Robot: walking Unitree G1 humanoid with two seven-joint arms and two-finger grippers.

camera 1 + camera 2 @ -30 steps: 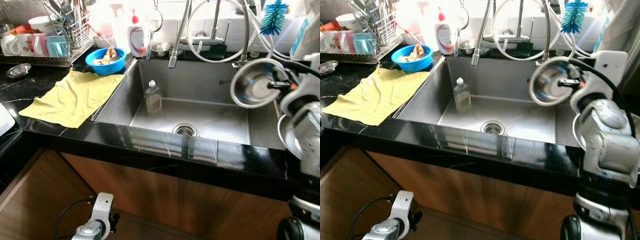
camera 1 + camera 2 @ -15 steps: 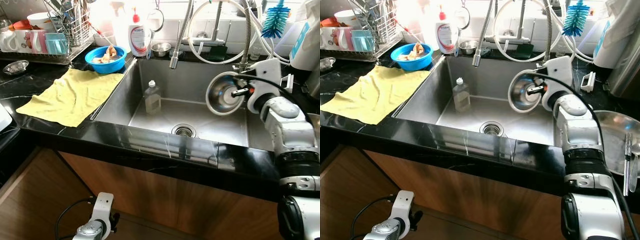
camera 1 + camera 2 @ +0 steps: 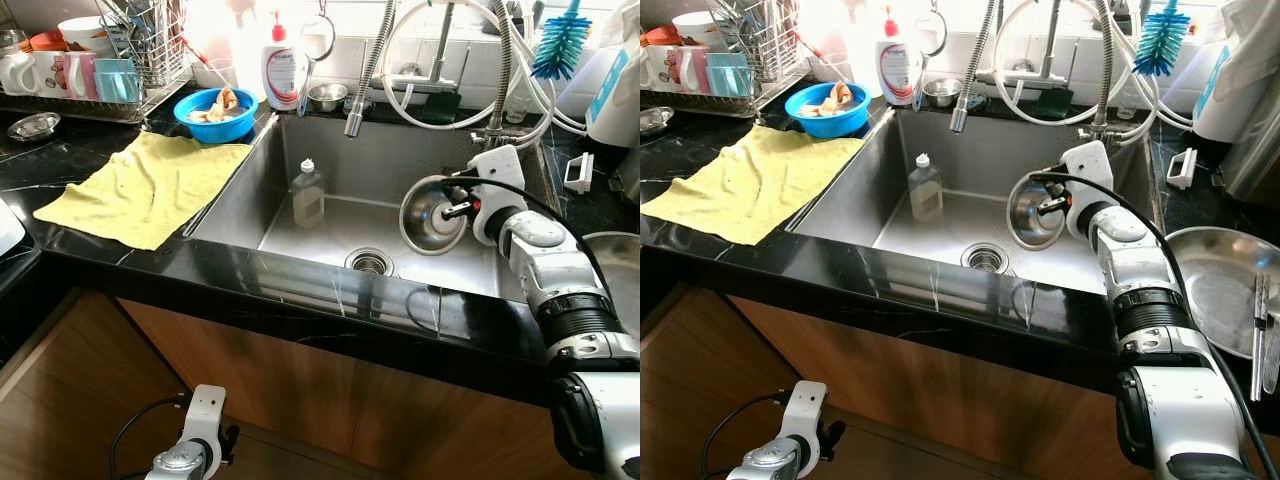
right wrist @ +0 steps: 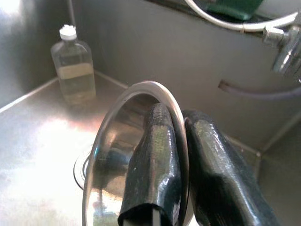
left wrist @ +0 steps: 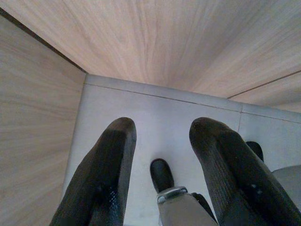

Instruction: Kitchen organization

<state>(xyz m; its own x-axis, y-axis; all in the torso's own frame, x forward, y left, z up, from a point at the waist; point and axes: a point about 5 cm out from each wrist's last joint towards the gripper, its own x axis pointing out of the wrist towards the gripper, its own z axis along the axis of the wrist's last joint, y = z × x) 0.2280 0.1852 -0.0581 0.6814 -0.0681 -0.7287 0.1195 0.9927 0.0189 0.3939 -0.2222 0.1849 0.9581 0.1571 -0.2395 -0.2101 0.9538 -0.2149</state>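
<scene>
Right tool [image 3: 452, 209] clamped on the rim of a round stainless-steel bowl [image 3: 428, 217], one black finger [image 4: 153, 165] inside the rim and one outside, bowl held on edge above the floor of the stainless-steel sink [image 3: 330, 170], near the round drain [image 3: 369, 261]. Left tool [image 5: 162, 176] idle down by the wooden cabinet front, fingers apart, clamped on nothing.

Best done slowly — lower until the bowl's bottom edge meets the sink floor, tip it flat, then release; keep well apart from the small clear bottle with a white cap [image 3: 307, 193] and the hanging faucet hose [image 3: 365, 70].

From the head views: black stone bench [image 3: 90, 170], yellow cloth [image 3: 140, 188], blue bowl of scraps [image 3: 213, 114], dish rack [image 3: 130, 70], large steel pan [image 3: 1215, 290] at the right. From the right wrist view — the grip itself, rim pinched between the fingers, and the bottle beyond.
</scene>
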